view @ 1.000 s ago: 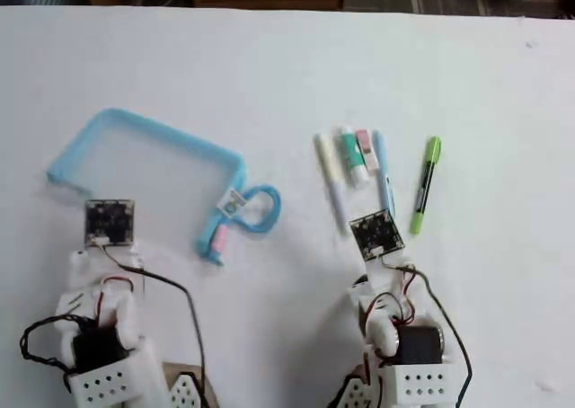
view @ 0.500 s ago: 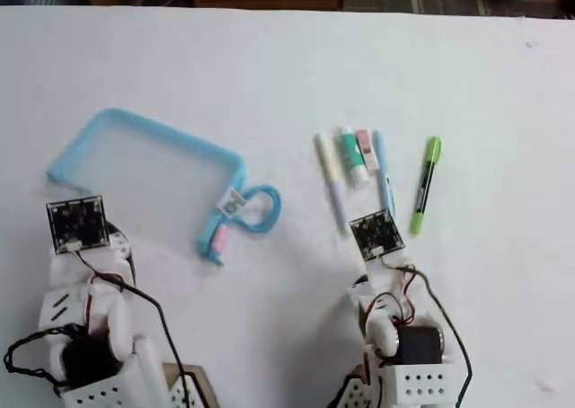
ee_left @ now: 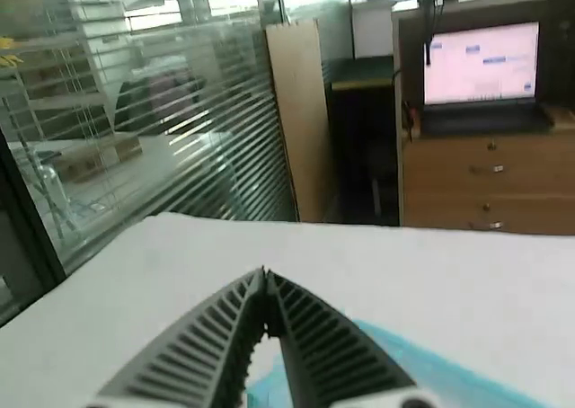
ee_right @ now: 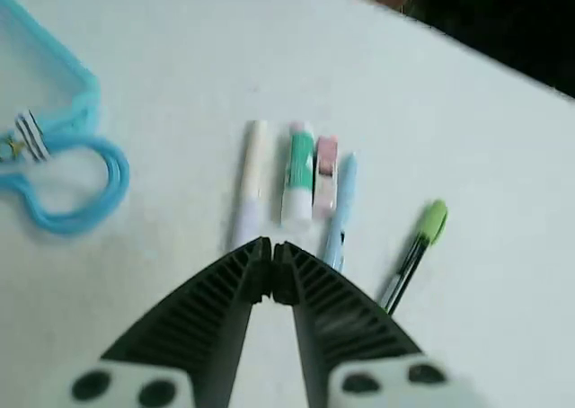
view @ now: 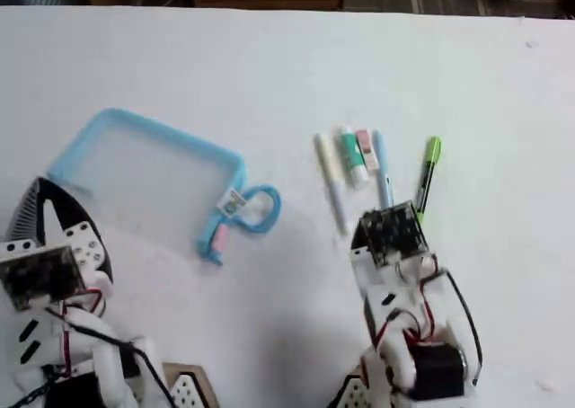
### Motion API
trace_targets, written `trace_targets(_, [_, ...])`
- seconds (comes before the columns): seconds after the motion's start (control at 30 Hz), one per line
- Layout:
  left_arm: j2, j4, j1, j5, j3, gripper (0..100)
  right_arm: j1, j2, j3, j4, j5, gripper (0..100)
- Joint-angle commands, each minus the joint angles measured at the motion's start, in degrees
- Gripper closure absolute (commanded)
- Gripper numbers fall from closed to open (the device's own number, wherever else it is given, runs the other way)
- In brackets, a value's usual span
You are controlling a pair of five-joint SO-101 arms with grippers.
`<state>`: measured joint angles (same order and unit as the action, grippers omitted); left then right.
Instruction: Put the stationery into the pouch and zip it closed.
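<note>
Blue pouch point(view: 153, 170) slantwise, pens point(view: 330, 179) pointing away from arms; both jaws closed, empty

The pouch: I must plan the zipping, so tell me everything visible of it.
The pouch is a flat rectangle with rounded corners, a clear-looking body and light blue edging. It lies askew on the white table, left of the stationery and apart from it. A blue loop with a tag lies at one corner. Its zip state is unclear.

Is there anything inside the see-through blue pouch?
Nothing shows inside the clear, blue-edged plastic pouch; only white table shows through. The row of coloured pens lies outside. The left pincer covers one corner, so that bit is hidden.
</note>
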<state>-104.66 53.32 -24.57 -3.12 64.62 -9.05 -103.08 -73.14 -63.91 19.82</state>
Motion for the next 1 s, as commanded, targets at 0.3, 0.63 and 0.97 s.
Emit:
trace_targets(0.3, [37.93, 11.08, 0.48, 16.7, -33.05, 98, -5.85, 14.9, 21.27, 2.15, -4.31, 79.0])
trace_targets(0.63, [58.42, 24.97, -1.36, -2.64, -38.15, 98, -17.89, 42.07, 33.23, -2.15, -7.74, 79.1])
trace_targets(0.97, [69.05, 24.09, -4.53, -5.98, -31.21, 98, -25.54, 66.07, 24.88, 17.71, -7.74, 79.1])
